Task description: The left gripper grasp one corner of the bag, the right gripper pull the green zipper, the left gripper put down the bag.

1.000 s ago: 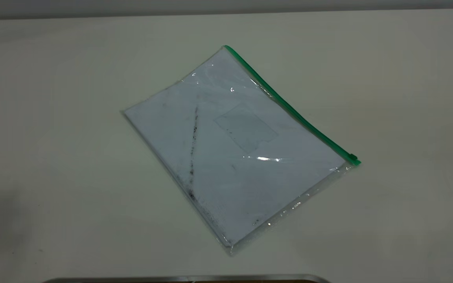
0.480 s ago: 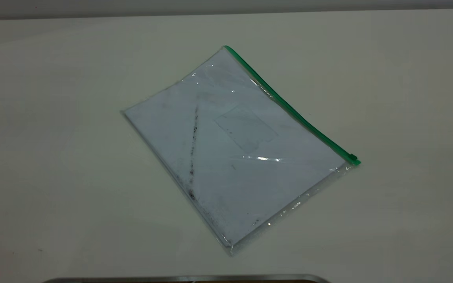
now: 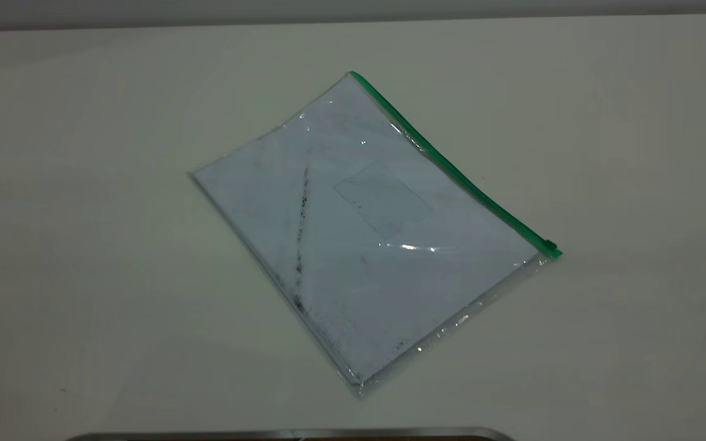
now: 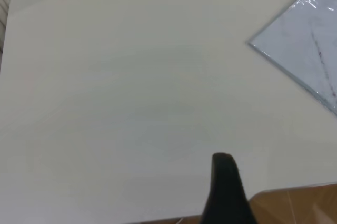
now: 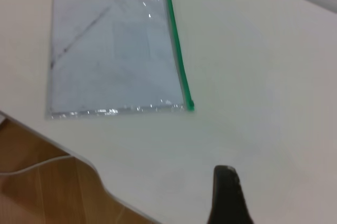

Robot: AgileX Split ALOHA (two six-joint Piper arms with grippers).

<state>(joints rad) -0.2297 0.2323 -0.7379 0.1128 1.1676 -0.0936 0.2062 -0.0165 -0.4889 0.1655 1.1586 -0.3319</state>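
The bag (image 3: 365,233) lies flat and skewed in the middle of the white table, clear plastic over white paper with a dark diagonal smudge. The green zipper (image 3: 451,165) runs along its far right edge, and the slider tab (image 3: 550,247) sits at the right corner. Neither arm shows in the exterior view. In the left wrist view, the left gripper (image 4: 224,182) shows only as one black tip above bare table, far from the bag's corner (image 4: 305,60). In the right wrist view, the right gripper (image 5: 226,192) hangs near the table edge, apart from the bag (image 5: 113,50) and the zipper (image 5: 176,50).
The table's near edge (image 5: 100,182) borders a brown wooden floor (image 5: 37,192), where a white cable (image 5: 31,166) lies. A metal strip (image 3: 292,433) runs along the bottom of the exterior view. Bare table surrounds the bag on all sides.
A shadow on the table's left side has faded over the last second. The bag has not moved.
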